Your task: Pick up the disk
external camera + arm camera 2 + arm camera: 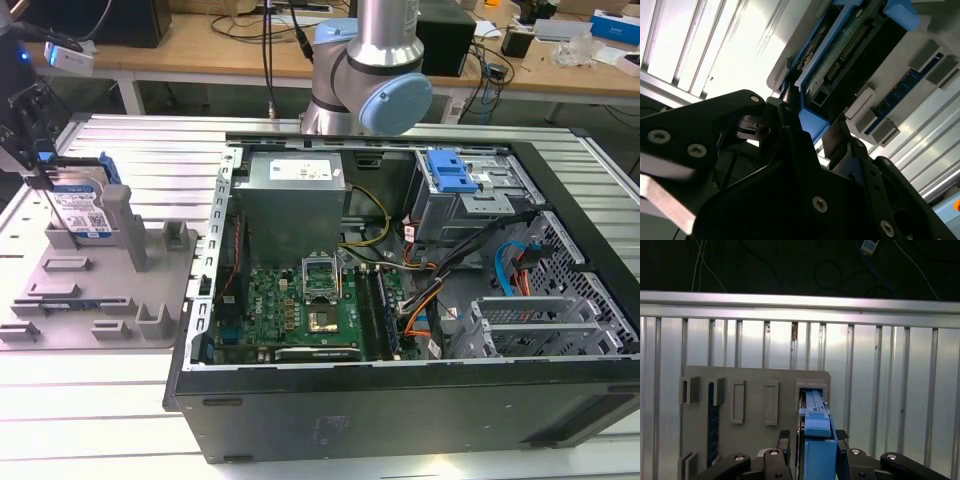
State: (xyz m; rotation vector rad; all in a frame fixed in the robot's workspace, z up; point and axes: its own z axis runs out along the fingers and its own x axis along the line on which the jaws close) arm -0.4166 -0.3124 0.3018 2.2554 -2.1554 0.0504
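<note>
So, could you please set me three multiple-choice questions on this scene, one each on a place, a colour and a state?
1. Where is the disk? A. in a person's hand; B. in the grey fixture at the exterior view's left; C. on the floor.
2. What colour is the disk's side rail? A. red; B. green; C. blue.
3. How does the disk stand? A. upright on its edge; B. flat, broad face up; C. upside down on a stack.
Answers: 1 B, the exterior view shows it seated among the fixture's posts; 2 C, the rail shows blue in both wrist views; 3 A, its broad face is vertical in the exterior view.
</note>
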